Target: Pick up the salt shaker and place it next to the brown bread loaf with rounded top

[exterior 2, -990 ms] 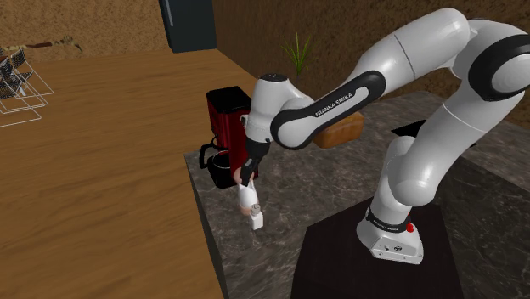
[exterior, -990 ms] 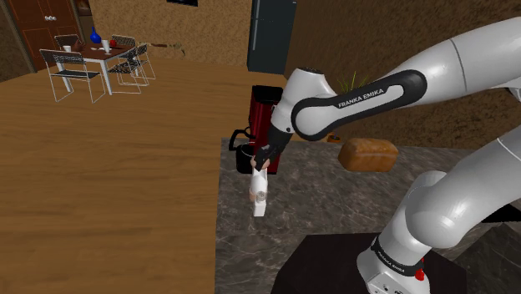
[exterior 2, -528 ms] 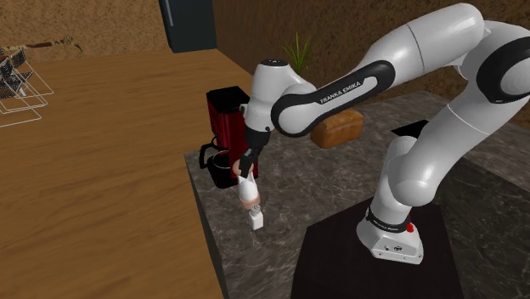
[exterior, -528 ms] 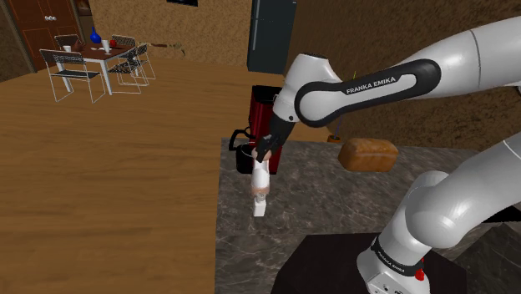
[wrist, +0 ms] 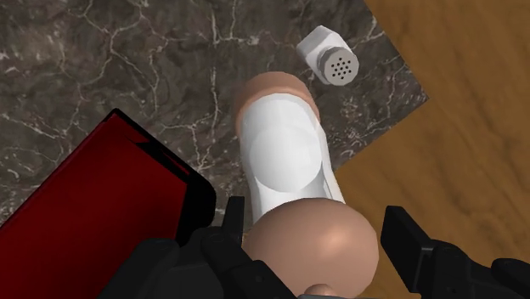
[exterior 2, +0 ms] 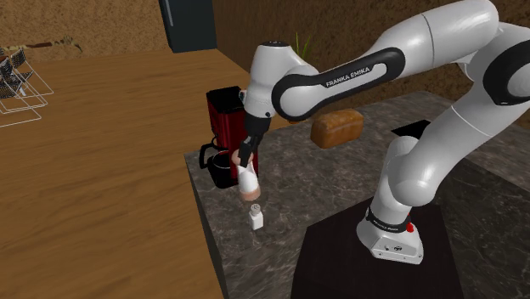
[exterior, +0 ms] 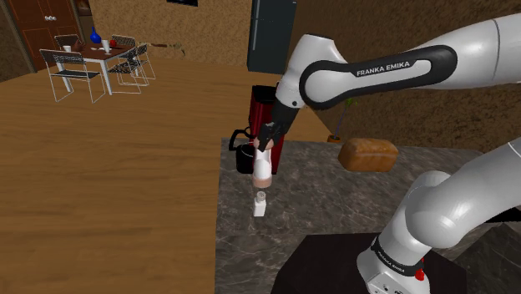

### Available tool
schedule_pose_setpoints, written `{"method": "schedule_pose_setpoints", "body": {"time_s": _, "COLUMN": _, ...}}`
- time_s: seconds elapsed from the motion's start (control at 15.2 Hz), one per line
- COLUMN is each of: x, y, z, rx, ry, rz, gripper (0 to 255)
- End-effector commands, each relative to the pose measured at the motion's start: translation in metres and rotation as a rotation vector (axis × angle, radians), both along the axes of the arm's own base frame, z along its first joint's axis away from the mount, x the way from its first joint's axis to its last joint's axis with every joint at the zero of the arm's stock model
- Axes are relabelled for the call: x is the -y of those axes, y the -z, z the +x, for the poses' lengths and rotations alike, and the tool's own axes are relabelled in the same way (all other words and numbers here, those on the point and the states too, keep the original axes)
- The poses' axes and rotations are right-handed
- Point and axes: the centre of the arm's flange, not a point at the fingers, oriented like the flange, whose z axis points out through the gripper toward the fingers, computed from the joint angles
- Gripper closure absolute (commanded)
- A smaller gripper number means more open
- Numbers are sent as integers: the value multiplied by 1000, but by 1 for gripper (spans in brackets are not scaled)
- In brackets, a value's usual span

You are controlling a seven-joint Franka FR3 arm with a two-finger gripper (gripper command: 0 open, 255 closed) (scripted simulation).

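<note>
- The claw is closed on the tan upper cap of the salt shaker, which is clasped between the two black fingers.
- The salt shaker, a tall white body with tan ends, is seen hanging roughly upright straight below the claw, clear of the dark marbled surface.
- In the wrist view the salt shaker is shown running away from the claw, with its far tan end over the surface.
- A small white shaker with a perforated top is left standing on the surface just below the held salt shaker, apart from it and near the surface's edge.
- A red coffee machine with a black carafe is placed just behind and beside the claw.
- The brown bread loaf is set on the surface well apart from the claw, toward the shoulder view's right.
- In the second exterior view the claw, the salt shaker and the small white shaker are stacked in a line, with the bread loaf beyond them.
</note>
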Motion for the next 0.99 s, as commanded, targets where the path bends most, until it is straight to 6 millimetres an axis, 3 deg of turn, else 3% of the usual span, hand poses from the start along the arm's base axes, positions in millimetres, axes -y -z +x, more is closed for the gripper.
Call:
{"method": "schedule_pose_setpoints", "body": {"time_s": 0.0, "x": -1, "y": -11, "z": -1, "rx": 0, "ry": 0, "rz": 0, "gripper": 255}}
{"method": "schedule_pose_setpoints", "body": {"time_s": 0.92, "x": -1, "y": -85, "z": -1, "rx": 0, "ry": 0, "rz": 0, "gripper": 255}}
